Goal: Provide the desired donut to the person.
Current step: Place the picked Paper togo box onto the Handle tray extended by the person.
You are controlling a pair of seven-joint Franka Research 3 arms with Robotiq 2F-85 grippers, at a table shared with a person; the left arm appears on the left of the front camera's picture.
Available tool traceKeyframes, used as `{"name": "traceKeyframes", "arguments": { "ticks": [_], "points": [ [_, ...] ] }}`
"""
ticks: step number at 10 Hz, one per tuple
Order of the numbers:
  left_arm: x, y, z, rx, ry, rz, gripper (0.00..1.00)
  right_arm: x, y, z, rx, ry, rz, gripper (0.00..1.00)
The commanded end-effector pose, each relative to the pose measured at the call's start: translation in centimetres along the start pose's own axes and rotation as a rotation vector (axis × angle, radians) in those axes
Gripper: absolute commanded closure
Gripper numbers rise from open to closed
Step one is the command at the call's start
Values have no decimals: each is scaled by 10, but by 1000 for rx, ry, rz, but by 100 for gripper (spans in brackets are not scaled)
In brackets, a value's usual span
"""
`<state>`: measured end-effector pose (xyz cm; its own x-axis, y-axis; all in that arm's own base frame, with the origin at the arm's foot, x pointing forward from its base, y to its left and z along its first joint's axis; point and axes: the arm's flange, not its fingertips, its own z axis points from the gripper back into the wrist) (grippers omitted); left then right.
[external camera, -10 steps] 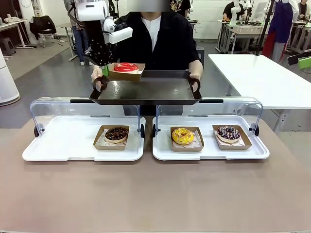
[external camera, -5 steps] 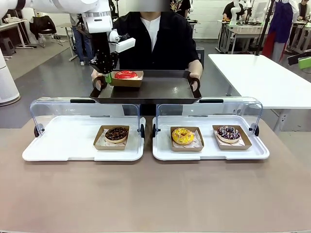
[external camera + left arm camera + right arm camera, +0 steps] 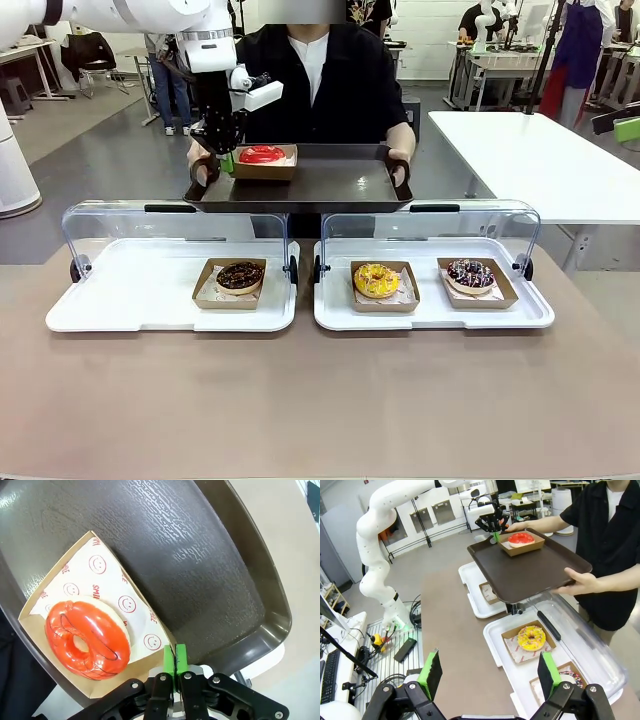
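- the left claw [image 3: 174, 661] is being kept pinched on the rim of a cardboard carton [image 3: 262, 171]; the green pads are being pressed onto the carton wall at one corner.
- the red donut [image 3: 262, 154] is being carried in that carton, on a paper liner printed with smileys.
- the carton is being rested on the dark tray [image 3: 330, 185], at its left end as seen from the front, beside the tray's rim.
- the dark tray is being held up level by the person [image 3: 320, 80] at the far side, one hand [image 3: 401, 166] being wrapped round each end.
- the right claw [image 3: 490, 674] is being held spread wide, nothing between its pads, well back from the tray and above the surface [image 3: 320, 400].
- two white trays with raised clear lids are being shown on the surface: the left white tray [image 3: 130, 295] is carrying a chocolate donut [image 3: 240, 276]; the right white tray [image 3: 430, 312] is carrying a yellow donut [image 3: 376, 279] and a dark sprinkled donut [image 3: 470, 273], each in its own carton.
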<state>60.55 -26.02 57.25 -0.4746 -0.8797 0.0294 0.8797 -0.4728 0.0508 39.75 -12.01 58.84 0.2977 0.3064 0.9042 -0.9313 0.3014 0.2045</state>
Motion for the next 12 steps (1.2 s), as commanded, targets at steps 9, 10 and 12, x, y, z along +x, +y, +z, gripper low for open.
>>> {"name": "traceKeyframes", "arguments": {
  "ticks": [9,10,12],
  "points": [
    [1,2,14,24,28,5,0,1,0,0,8,-11,7,0],
    [1,1,15,21,29,4,0,1,0,0,8,-11,7,0],
    [1,0,16,15,30,11,12,1,0,0,8,-11,7,0]
  ]
}}
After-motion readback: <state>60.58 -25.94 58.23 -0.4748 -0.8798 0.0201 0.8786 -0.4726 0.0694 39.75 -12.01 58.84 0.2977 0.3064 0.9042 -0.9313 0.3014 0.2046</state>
